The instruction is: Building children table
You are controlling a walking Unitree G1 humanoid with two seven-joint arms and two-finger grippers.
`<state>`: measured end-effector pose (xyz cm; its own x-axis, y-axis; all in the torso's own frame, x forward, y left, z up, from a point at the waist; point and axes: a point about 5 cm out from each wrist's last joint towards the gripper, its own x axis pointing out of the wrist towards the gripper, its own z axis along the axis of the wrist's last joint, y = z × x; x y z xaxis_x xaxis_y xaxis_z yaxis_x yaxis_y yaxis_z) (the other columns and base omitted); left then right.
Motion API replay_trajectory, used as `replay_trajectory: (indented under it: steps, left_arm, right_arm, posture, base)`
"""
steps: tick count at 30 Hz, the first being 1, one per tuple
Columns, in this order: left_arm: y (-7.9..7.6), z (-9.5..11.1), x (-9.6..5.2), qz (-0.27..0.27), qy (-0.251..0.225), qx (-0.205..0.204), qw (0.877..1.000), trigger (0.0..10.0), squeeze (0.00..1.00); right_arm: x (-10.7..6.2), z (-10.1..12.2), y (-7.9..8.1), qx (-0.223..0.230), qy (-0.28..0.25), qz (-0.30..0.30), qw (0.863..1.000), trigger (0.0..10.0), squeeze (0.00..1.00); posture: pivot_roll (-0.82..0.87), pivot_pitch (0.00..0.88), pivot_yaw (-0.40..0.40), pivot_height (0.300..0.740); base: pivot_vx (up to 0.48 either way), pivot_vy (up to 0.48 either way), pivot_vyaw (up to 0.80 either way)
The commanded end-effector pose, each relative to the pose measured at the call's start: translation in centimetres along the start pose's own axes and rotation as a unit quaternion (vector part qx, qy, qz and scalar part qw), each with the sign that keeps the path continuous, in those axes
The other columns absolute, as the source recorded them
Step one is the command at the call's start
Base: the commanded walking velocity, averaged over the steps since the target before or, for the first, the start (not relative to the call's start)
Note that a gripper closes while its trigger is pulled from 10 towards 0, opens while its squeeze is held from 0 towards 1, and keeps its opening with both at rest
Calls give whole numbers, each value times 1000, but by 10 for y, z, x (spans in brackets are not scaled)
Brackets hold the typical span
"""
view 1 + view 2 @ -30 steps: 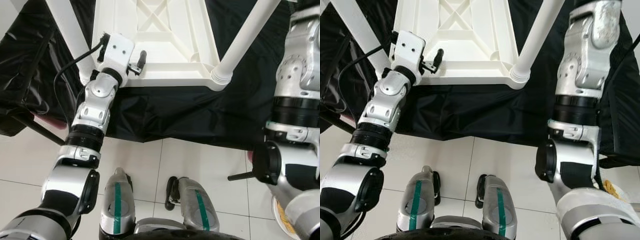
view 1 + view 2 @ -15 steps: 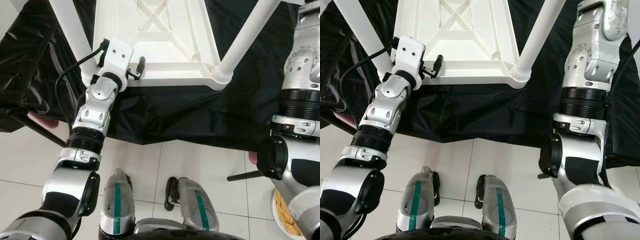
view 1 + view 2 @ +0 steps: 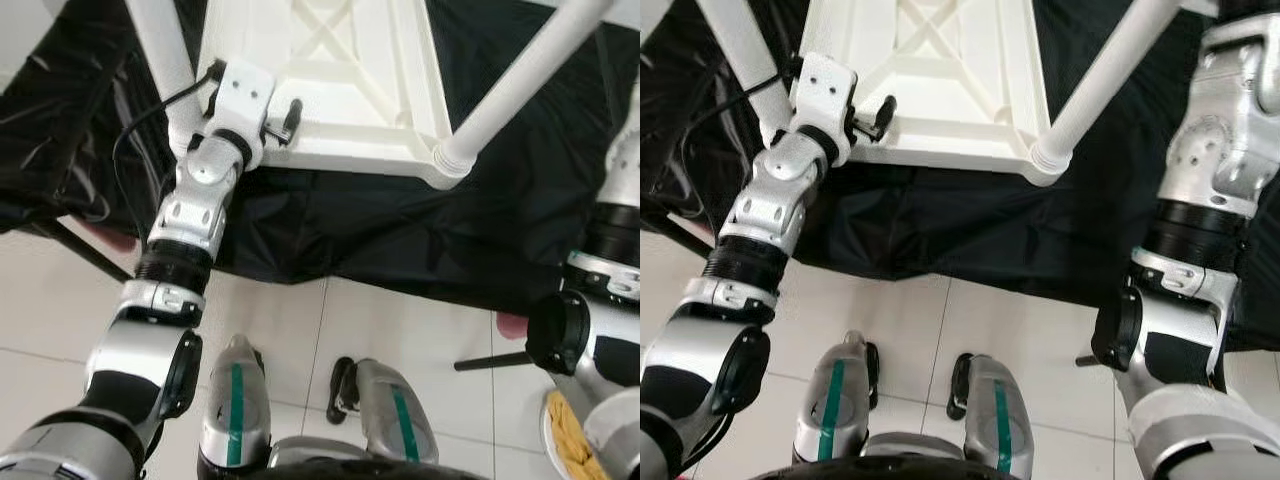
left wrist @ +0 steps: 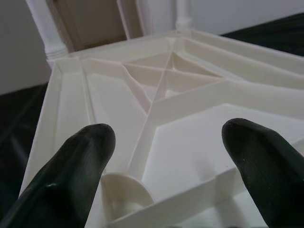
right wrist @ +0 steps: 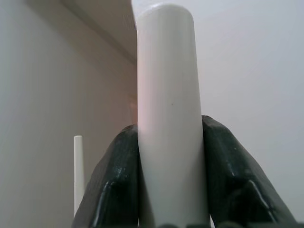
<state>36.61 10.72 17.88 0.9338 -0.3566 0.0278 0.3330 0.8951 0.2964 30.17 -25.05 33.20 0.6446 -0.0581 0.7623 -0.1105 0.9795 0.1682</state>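
A white plastic children's table (image 3: 340, 70) lies upside down on a black cloth. My left gripper (image 4: 166, 142) is open over the table's near left corner, its fingers (image 3: 290, 115) spread above the ribbed underside and a round socket (image 4: 126, 187). A white leg (image 3: 520, 85) stands slanted in the near right corner socket. My right gripper (image 5: 168, 142) is shut on that leg (image 5: 166, 71) high up, and its arm (image 3: 1220, 150) rises at the right. Another white leg (image 3: 165, 50) stands by the left wrist.
The black cloth (image 3: 380, 230) hangs over the front edge down to a white tiled floor. My feet (image 3: 235, 410) stand close to it. A thin black rod (image 3: 490, 360) and a yellow-filled dish (image 3: 570, 450) sit at the right, and a pink object (image 3: 100, 235) at the left.
The whole view has shifted and tilted a little. My right arm has moved a little to the right, still holding the leg. The left gripper stays at the table's corner.
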Motion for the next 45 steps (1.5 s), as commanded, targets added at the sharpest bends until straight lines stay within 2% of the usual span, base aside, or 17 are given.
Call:
replay_trajectory:
  steps: [1, 8, 12, 17, 18, 20, 21, 22, 23, 24, 28, 29, 32, 33, 43, 44, 45]
  left_arm:
    - [43, -19, -15, 76, 52, 8, 996, 10000, 0]
    - [48, 4, -9, 76, 32, 18, 996, 10000, 0]
    - [33, 52, 1, 43, -19, -8, 999, 10000, 0]
    - [21, 77, 4, 22, -50, -23, 998, 10000, 0]
    - [14, 89, 6, 12, -66, -29, 997, 10000, 0]
    - [14, 89, 6, 12, -66, -29, 997, 10000, 0]
    - [8, 99, 8, 2, -80, -39, 996, 10000, 0]
    - [8, 99, 8, 2, -80, -39, 996, 10000, 0]
    - [-2, 111, 10, -21, -91, -55, 994, 10000, 0]
    - [-5, 114, 10, -24, -93, -55, 994, 10000, 0]
    - [-8, 116, 10, -31, -94, -55, 994, 10000, 0]
    - [-11, 119, 8, -36, -93, -54, 994, 10000, 0]
    - [-11, 119, 8, -36, -93, -54, 994, 10000, 0]
    - [-13, 121, 7, -41, -92, -54, 993, 10000, 0]
    - [-23, 131, 1, -60, -100, -68, 991, 10000, 0]
    - [-26, 131, 0, -70, -102, -75, 990, 10000, 0]
    - [-26, 131, 0, -70, -102, -75, 990, 10000, 0]
  right_arm:
    - [-27, 12, -60, -12, -9, -144, 989, 0, 0]
    - [-50, 14, -81, -8, -8, -190, 982, 0, 0]
    - [-91, 5, -107, -1, 18, -255, 967, 0, 0]
    - [-117, -6, -118, 11, 45, -290, 956, 0, 0]
    - [-140, -21, -124, 25, 75, -315, 946, 0, 0]
    - [-140, -21, -124, 25, 75, -315, 946, 0, 0]
    - [-165, -34, -130, 37, 107, -341, 933, 0, 0]
    - [-165, -34, -130, 37, 107, -341, 933, 0, 0]
    - [-212, -58, -136, 63, 170, -381, 907, 0, 0]
    - [-226, -65, -136, 69, 187, -393, 897, 0, 0]
    - [-234, -70, -133, 76, 206, -394, 892, 0, 0]
    - [-237, -75, -130, 81, 221, -392, 889, 4980, 0]
    - [-237, -75, -130, 81, 221, -392, 889, 4980, 0]
    - [-239, -81, -125, 99, 233, -390, 885, 10000, 0]
    - [-217, -117, -83, 170, 304, -300, 888, 10000, 35]
    - [-214, -120, -78, 182, 301, -286, 891, 10000, 1000]
    - [-214, -120, -78, 182, 301, -286, 891, 10000, 1000]
  posture:
    - [31, 32, 19, 740]
    - [29, 36, 28, 740]
    - [27, 45, 37, 740]
    - [25, 48, 41, 740]
    - [27, 52, 42, 740]
    - [27, 52, 42, 740]
    - [23, 57, 43, 740]
    - [23, 57, 43, 740]
    - [20, 57, 50, 740]
    - [20, 56, 53, 740]
    - [18, 56, 57, 740]
    - [19, 55, 58, 740]
    - [19, 55, 58, 740]
    - [18, 52, 61, 740]
    - [26, 35, 42, 740]
    - [28, 35, 37, 740]
    - [28, 35, 37, 740]
  base:
    - [0, 0, 0]
    - [0, 0, 0]
    - [0, 0, 0]
    - [0, 0, 0]
    - [0, 0, 0]
    - [0, 0, 0]
    - [0, 0, 0]
    - [0, 0, 0]
    - [0, 0, 0]
    - [0, 0, 0]
    - [0, 0, 0]
    - [0, 0, 0]
    - [0, 0, 0]
    - [0, 0, 0]
    - [0, 0, 0]
    - [0, 0, 0]
    - [0, 0, 0]
